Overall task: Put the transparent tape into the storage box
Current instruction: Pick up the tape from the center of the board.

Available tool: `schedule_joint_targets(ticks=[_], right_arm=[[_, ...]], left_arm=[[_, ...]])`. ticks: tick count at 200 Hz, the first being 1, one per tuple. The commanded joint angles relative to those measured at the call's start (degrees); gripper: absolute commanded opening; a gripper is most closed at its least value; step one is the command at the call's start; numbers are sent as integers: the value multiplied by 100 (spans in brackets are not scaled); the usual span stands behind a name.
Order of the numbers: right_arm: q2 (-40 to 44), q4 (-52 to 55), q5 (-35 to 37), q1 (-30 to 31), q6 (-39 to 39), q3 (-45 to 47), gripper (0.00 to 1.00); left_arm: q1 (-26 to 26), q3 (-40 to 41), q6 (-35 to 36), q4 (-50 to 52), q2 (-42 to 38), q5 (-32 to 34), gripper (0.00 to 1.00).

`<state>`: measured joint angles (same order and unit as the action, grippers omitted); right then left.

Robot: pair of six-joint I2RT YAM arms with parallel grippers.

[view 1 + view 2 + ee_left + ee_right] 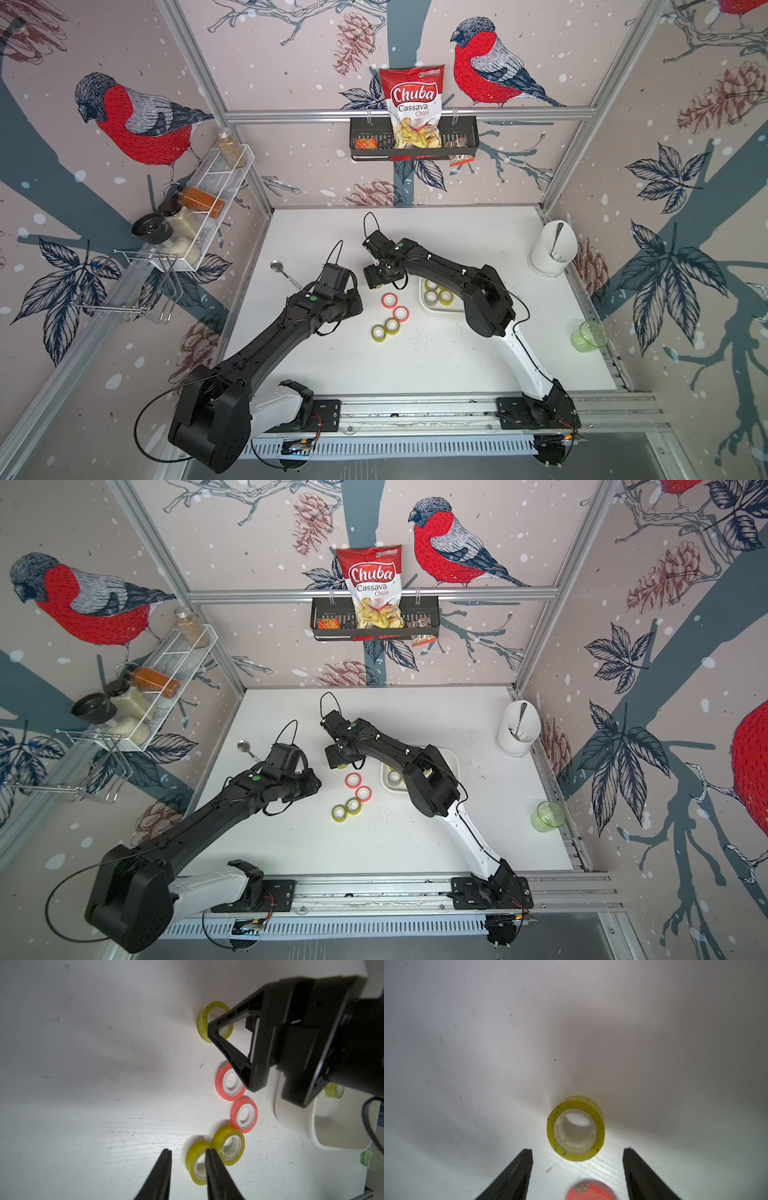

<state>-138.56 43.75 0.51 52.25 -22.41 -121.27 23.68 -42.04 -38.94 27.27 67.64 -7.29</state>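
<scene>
White tabletop inside a bird-papered booth carries the whole job, and by the look of it the job is about half done. Three yellowish see-through rolls already lie in the storage box, which sits mostly under the right arm. Three more of that kind are left outside it. One lone roll lies flat on the table just ahead of the right gripper, centred on the gap — its jaws stand wide apart and hold nothing, so the pick is not yet made. A touching pair lies just beside the left gripper, one roll partly behind a finger; those jaws are a narrow gap apart, empty. Two pink rolls lie between the two grippers — probably not wanted, being coloured.
</scene>
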Motion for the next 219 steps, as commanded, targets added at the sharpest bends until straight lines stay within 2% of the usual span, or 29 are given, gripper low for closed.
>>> schedule_joint_targets(ticks=[1,51,138,173,219], right_arm=[[-131,26,330,28,-69,-148,74],[-340,-142,481,83,-10,-230,73],[-426,-211,379,90,43,-282,56],[-263,-128,432,92,71,-250,51],[139,-95,301,71,56,-9,50]], left_arm=[[-33,38,44,-28,-30,-49,33],[-35,73,32,-55,-43,-49,33],[-31,133,27,-98,-58,-91,33],[-30,118,113,-217,-75,-253,33],[-35,84,117,-322,-60,-373,33]])
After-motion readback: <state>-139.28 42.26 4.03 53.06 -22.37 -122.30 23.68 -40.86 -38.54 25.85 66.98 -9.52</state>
